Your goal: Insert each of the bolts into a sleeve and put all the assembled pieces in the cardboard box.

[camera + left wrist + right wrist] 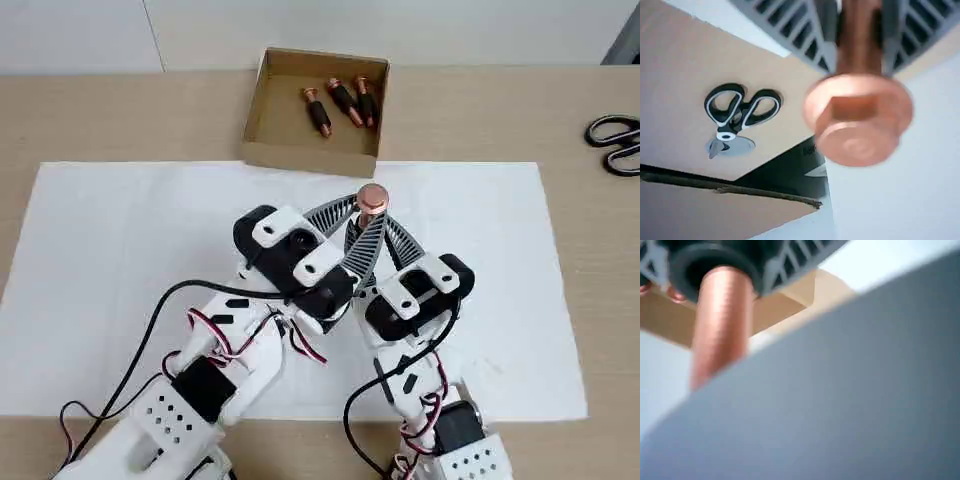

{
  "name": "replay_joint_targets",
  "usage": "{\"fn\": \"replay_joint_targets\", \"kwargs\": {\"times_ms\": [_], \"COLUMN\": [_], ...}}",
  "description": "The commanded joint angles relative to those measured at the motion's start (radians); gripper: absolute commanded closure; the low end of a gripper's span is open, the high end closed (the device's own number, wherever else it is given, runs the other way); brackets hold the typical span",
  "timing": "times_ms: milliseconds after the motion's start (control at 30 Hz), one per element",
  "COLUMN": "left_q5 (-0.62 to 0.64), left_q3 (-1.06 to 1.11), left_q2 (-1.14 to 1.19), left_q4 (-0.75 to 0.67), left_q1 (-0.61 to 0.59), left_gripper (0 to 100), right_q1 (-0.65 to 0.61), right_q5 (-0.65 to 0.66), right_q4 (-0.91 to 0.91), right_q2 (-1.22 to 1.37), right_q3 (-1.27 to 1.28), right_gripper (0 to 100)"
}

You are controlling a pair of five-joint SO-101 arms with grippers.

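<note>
Item: bolt (373, 198), copper, flanged head. It is held above the white sheet (120, 260) at centre frame in the high view, just below the cardboard box (280, 125), head turned upward. In the left wrist view its head (857, 117) sits close to the lens, with the shank running back between ribbed grey fingers (790, 30).

Item: sleeve (715, 262), black. It sits on the bolt's shank (720, 325), which sticks out of its mouth in the right wrist view.

Item: left gripper (360, 212). It enters from lower left and is closed around the bolt just under the head.

Item: right gripper (380, 225). It enters from lower right and is closed on the sleeve, its fingers crossing the left gripper's.

Item: assembled pieces (343, 100), three, lying in the right half of the box at upper centre.

Item: scissors (615, 143), black-handled, lying on the bare table (100, 110) at the right edge, well apart from the arms.
</note>
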Motion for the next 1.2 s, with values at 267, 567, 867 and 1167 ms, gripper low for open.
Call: {"fn": "replay_joint_targets", "kwargs": {"times_ms": [267,567,867,1167], "left_q5": [0.000,-0.002,-0.005,-0.031], "left_q3": [0.030,0.004,-0.016,0.033], "left_q2": [0.005,-0.003,-0.005,0.002], "left_q4": [-0.087,-0.124,-0.126,-0.083], "left_q1": [0.005,0.003,0.003,0.018], "left_gripper": [99,99,99,99], "right_q1": [-0.004,-0.004,-0.004,-0.004], "right_q5": [0.002,0.005,0.005,0.005], "right_q4": [-0.002,-0.002,-0.002,-0.002], "right_q2": [-0.019,-0.019,-0.019,-0.019], "right_q3": [0.005,0.005,0.005,0.005], "right_gripper": [99.4,99.4,99.4,99.4]}}
